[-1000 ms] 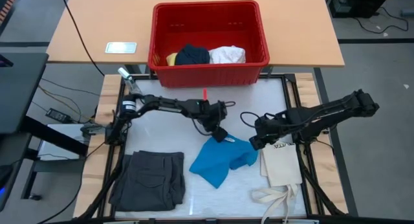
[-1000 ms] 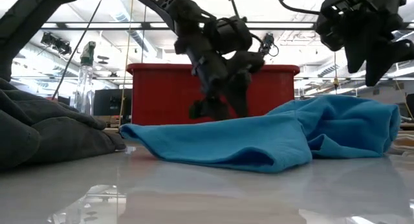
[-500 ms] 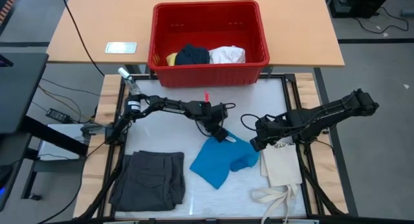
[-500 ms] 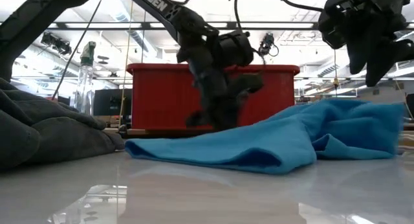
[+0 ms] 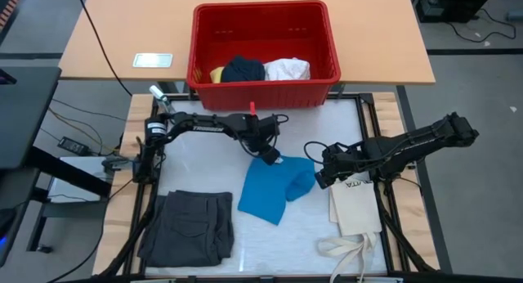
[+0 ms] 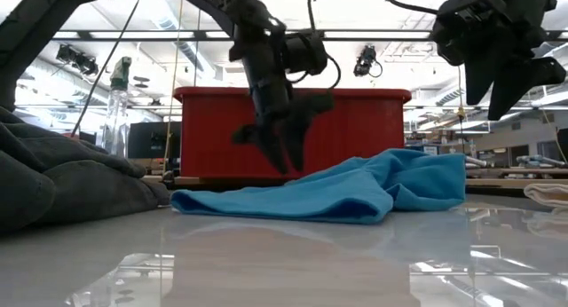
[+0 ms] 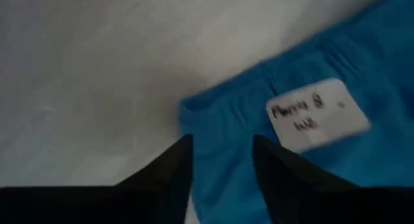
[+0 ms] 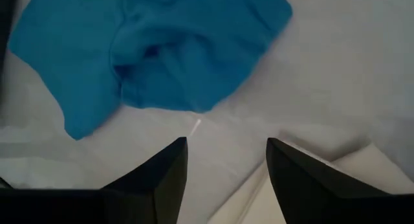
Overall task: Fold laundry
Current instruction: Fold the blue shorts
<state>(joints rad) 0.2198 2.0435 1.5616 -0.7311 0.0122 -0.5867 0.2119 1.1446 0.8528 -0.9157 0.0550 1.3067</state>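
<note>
A bright blue cloth piece (image 5: 270, 193) lies crumpled on the white table mid-way, with a white label (image 7: 317, 114) near its far edge. My left gripper (image 5: 267, 154) hovers open just above that far edge; the cloth (image 7: 220, 123) shows past its fingers. My right gripper (image 5: 323, 177) hangs open above the table, right of the blue cloth (image 8: 129, 56), touching nothing. The dark grey shorts (image 5: 192, 226) lie folded flat at the near left. Yellow, navy and white pieces (image 5: 261, 70) sit in the red basket.
The red basket (image 5: 261, 93) stands beyond the table's far edge. A cream tote bag (image 5: 355, 208) with long straps lies flat at the near right, under and beside my right arm. Bare white table shows between the shorts and the blue cloth.
My left gripper went over the blue cloth toward the far side and slightly left; its fingers stayed apart. The cloth's right part has dropped lower and drawn in toward the left, leaving the piece more compact.
</note>
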